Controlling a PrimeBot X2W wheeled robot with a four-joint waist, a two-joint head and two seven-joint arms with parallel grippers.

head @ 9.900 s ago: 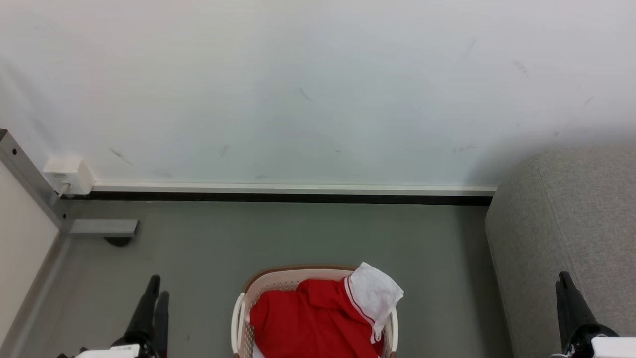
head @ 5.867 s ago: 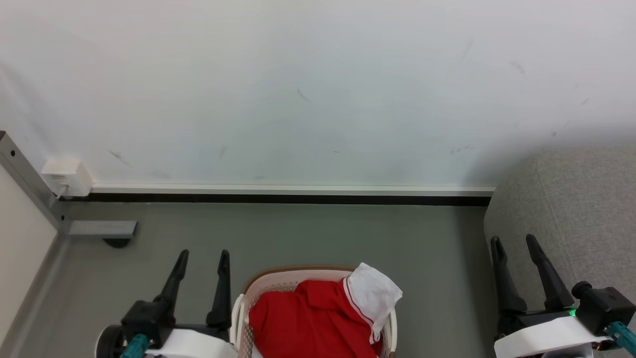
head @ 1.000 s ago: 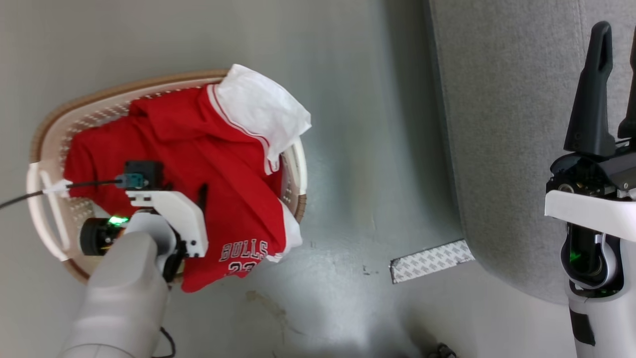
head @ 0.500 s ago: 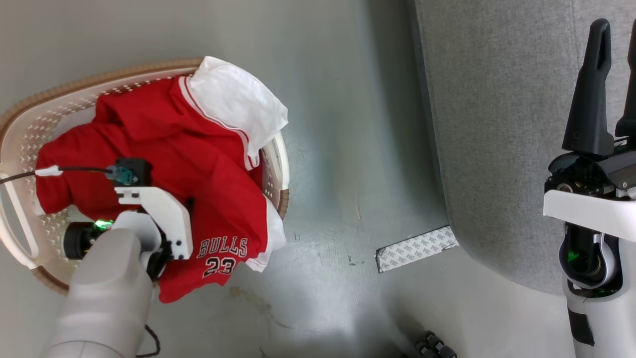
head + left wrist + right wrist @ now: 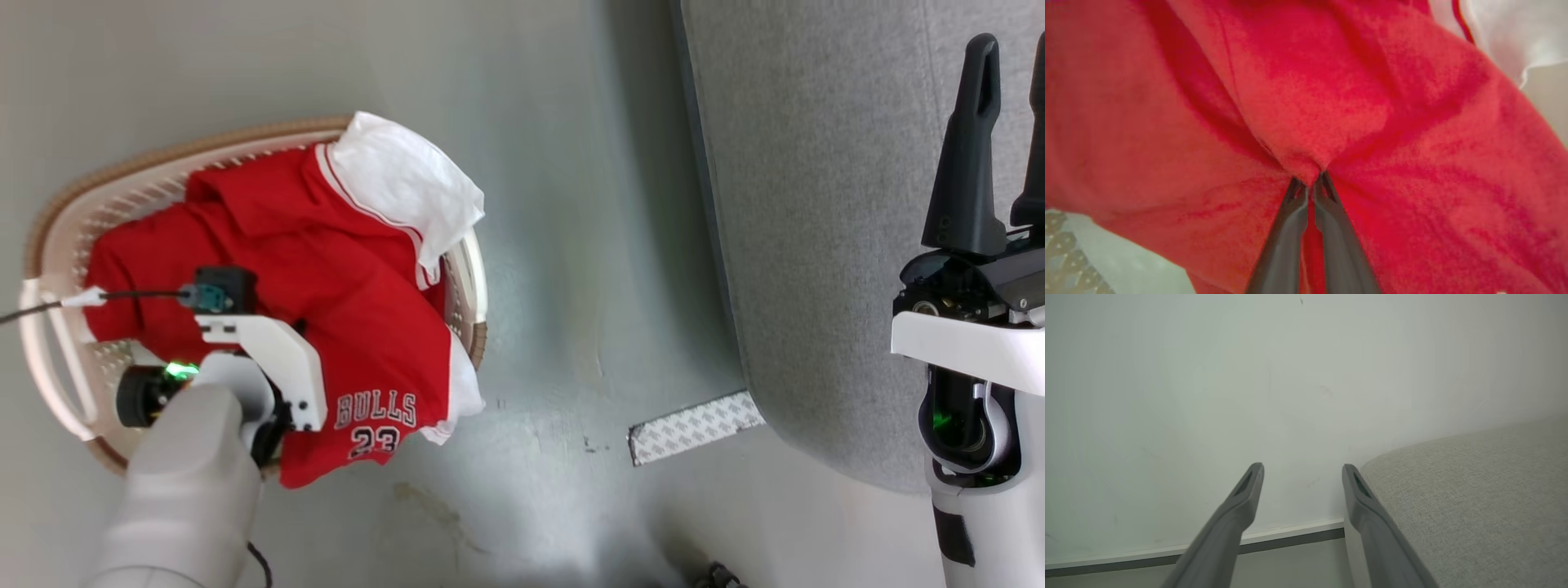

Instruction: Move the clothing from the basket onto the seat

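- One basket (image 5: 57,220) stands on the grey floor (image 5: 571,163) at the left of the head view, its brown rim and perforated wall showing around the load
- One left pincer (image 5: 1309,181) reaches down into the basket from a pale forearm (image 5: 188,490); its two dark fingers are pressed together on a pinched fold of red cloth
- The clothing (image 5: 359,327) is a red heap lying in the basket; how many garments it holds I cannot tell
- One white panel (image 5: 404,184) drapes over the far rim, and one flap printed "BULLS 23" hangs over the near rim
- One patterned grey-white strip (image 5: 695,426) lies flat on the floor, touching the seat's near corner
- One seat (image 5: 816,204), light grey, sits right of the basket and apart from it
- One right pincer (image 5: 1012,49) hangs above the seat, its two fingers spread apart with nothing between them, pointing at the pale wall (image 5: 1208,375)
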